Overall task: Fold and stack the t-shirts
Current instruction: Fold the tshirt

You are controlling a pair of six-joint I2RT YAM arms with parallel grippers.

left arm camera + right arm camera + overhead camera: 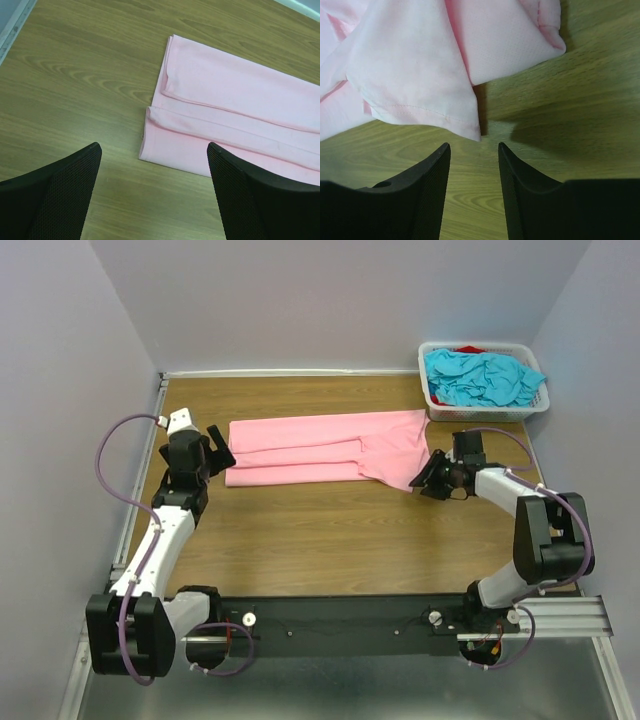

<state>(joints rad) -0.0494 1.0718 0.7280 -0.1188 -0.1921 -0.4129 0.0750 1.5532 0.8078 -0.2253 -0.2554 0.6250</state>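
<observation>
Pink cloth lay across the far half of the counter: the light pink t-shirt, folded lengthwise into a long band, its layers neat at the left end. At the right end a sleeve flared out loose. By my reckoning the job was barely started, as that shirt wanted its cross folds and nothing was stacked. The left hand hung just off the shirt's left edge with its jaws spread wide and empty. The right hand sat just beside the loose sleeve corner, jaws parted, gripping nothing. In the far right corner the white basket held a crumpled heap of turquoise shirts with a scrap of red behind, all unfolded.
</observation>
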